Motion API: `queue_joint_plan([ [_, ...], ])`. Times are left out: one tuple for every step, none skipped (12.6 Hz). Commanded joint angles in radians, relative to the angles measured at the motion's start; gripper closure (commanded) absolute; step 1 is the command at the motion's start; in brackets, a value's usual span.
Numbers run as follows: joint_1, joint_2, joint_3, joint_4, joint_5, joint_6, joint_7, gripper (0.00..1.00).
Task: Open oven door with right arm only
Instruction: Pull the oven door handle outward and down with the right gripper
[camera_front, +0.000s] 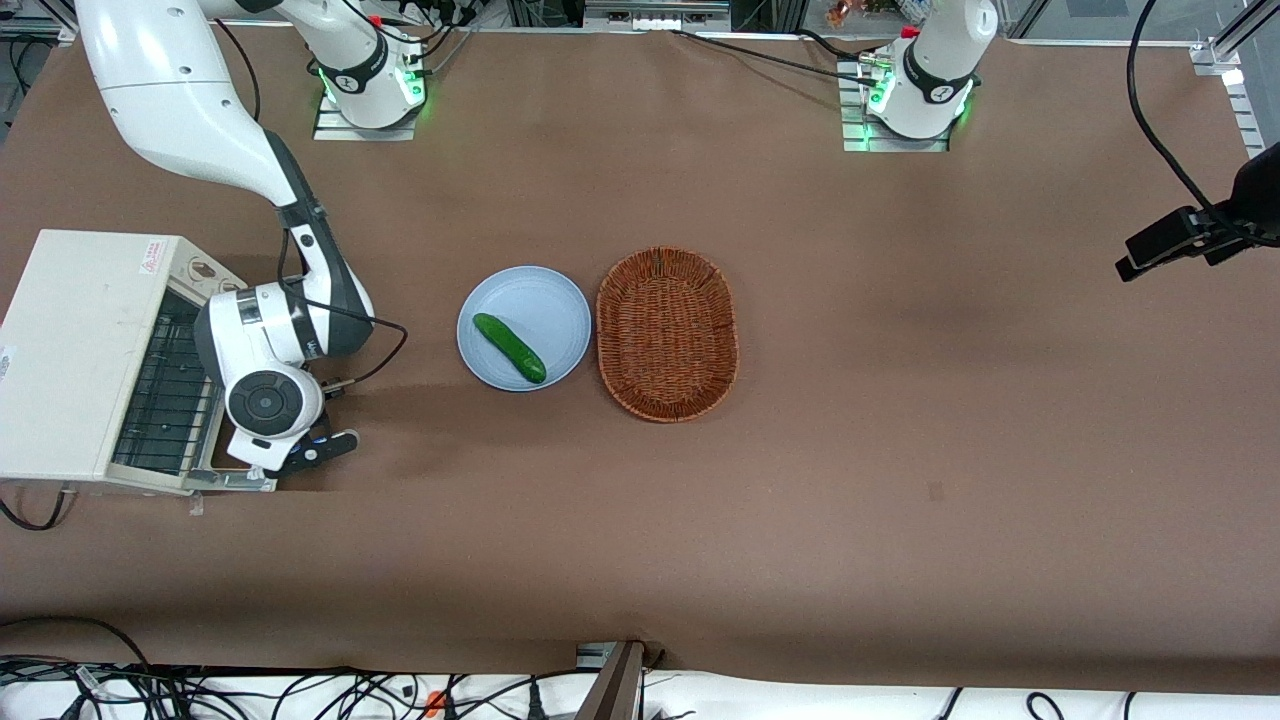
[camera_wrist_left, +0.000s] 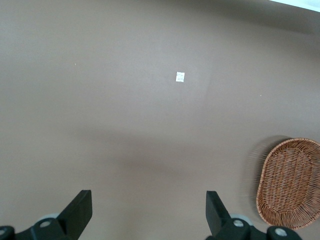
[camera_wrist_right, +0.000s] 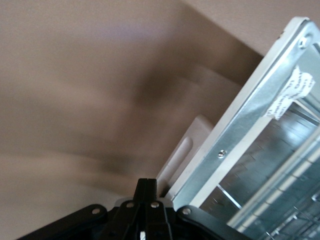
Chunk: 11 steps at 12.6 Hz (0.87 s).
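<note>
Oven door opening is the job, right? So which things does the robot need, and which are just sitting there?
Needed:
oven door, partly swung down open
right arm
gripper, low beside the door's edge

Just sitting there:
cucumber on the blue plate
wicker basket beside the plate

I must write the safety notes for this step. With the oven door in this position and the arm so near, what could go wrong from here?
1. The oven door is only part-way down, and the gripper hangs low just over its edge nearest the plate; lifting carelessly could catch the frame.
2. The right arm crowds the oven opening, so a sideways swing might shove the oven.
3. The plate with the cucumber lies nearby, in a wide retreat's path.
</note>
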Motion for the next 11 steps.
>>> queue_joint_plan([
  [-0.038,0.011,-0.044,-0.03,-0.028,-0.017,-0.011,1.0],
  [-0.038,0.011,-0.044,-0.03,-0.027,-0.017,-0.01,1.0],
  [-0.038,0.011,-0.044,-0.03,-0.018,-0.017,-0.01,1.0],
  [-0.038,0.011,-0.044,-0.03,0.014,-0.017,-0.011,1.0],
  [-0.038,0.012,-0.044,-0.03,0.038,-0.017,-0.01,1.0],
  [-0.041,0.012,-0.044,-0.03,0.056,-0.017,-0.01,1.0],
  [-0.045,0.017,-0.044,-0.028,0.082,-0.014,-0.01,1.0],
  [-0.05,0.018,-0.044,-0.028,0.111,-0.014,-0.011,1.0],
  [-0.052,0.02,-0.044,-0.028,0.128,-0.011,-0.011,1.0],
  [-0.053,0.023,-0.044,-0.028,0.147,-0.011,-0.01,1.0],
  [-0.055,0.023,-0.044,-0.028,0.186,-0.012,-0.01,1.0],
])
